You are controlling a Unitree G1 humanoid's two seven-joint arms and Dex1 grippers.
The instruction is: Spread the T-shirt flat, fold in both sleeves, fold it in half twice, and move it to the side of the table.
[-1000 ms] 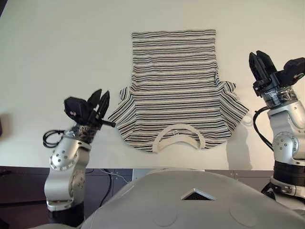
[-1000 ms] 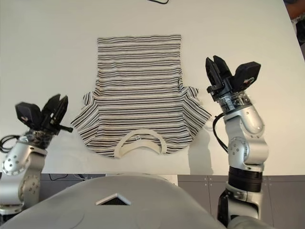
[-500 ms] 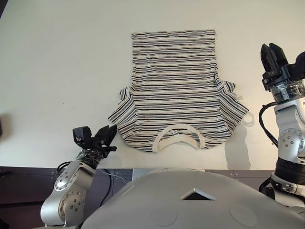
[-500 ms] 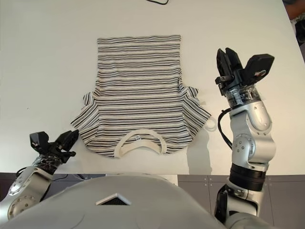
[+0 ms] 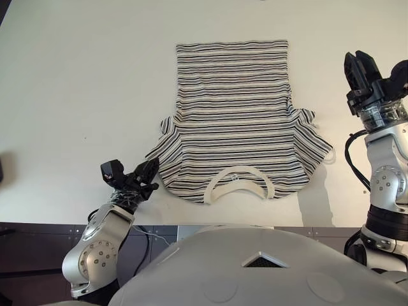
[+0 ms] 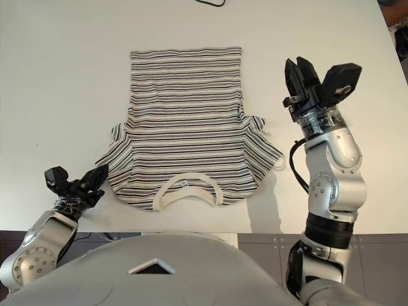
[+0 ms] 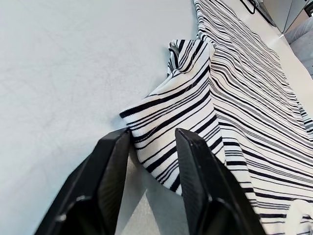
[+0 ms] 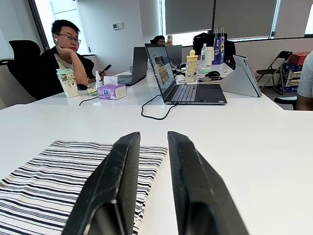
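A black-and-white striped T-shirt [image 5: 233, 121] lies spread on the white table [image 5: 76, 83], its cream collar [image 5: 239, 182] toward me and its hem at the far side. My left gripper [image 5: 152, 175] sits low over the table, open. Its fingertips straddle the edge of the left sleeve [image 7: 166, 110], with the left gripper [image 7: 152, 139] almost on the cloth. My right gripper [image 6: 298, 64] hangs above the table to the right of the right sleeve [image 6: 261, 143], apart from the shirt. Nothing is between its narrowly parted fingers [image 8: 122, 166].
A small white ring [image 5: 330, 156] lies just off the right sleeve. A dark cable [image 6: 210, 2] crosses the far edge. An open laptop [image 8: 183, 78] and its cord sit beyond the hem. The table's near edge [image 5: 51, 220] runs under my left forearm.
My left arm has dropped from beside the left sleeve to low over the table, then edged in toward the sleeve corner. My right gripper has risen and drifted outward. The shirt has not moved.
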